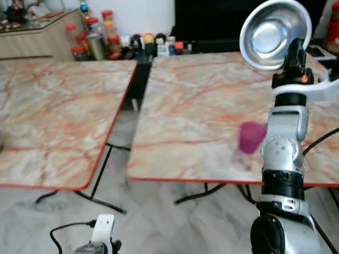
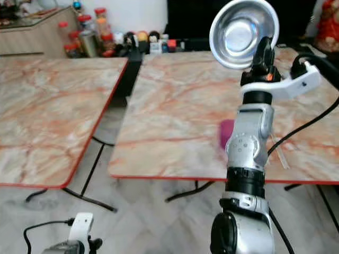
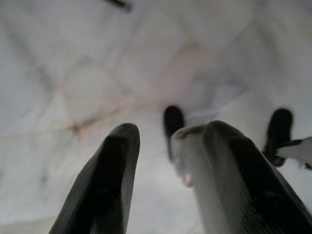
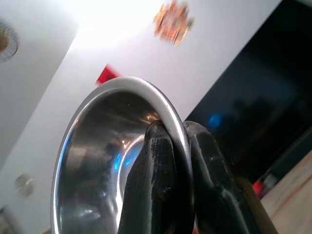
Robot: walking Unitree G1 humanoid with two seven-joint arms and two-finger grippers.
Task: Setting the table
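My right gripper (image 1: 295, 50) is raised above the right marble table (image 1: 190, 106) and is shut on the rim of a shiny steel bowl (image 1: 273, 33). The bowl stands on edge with its hollow facing me. In the right wrist view the two black fingers (image 4: 156, 165) pinch the bowl's rim (image 4: 105, 161). A pink cup (image 1: 251, 136) stands on the right table near its front edge, blurred and partly hidden behind my right arm. My left arm (image 1: 100, 235) hangs low at the bottom left; its gripper (image 3: 168, 131) is open above the floor.
A second marble table (image 1: 58, 111) stands to the left, with a narrow gap between the two. Jars, bottles and small figures (image 1: 100, 37) line the back. Black table legs (image 1: 100, 180) and a cable cross the pale tiled floor.
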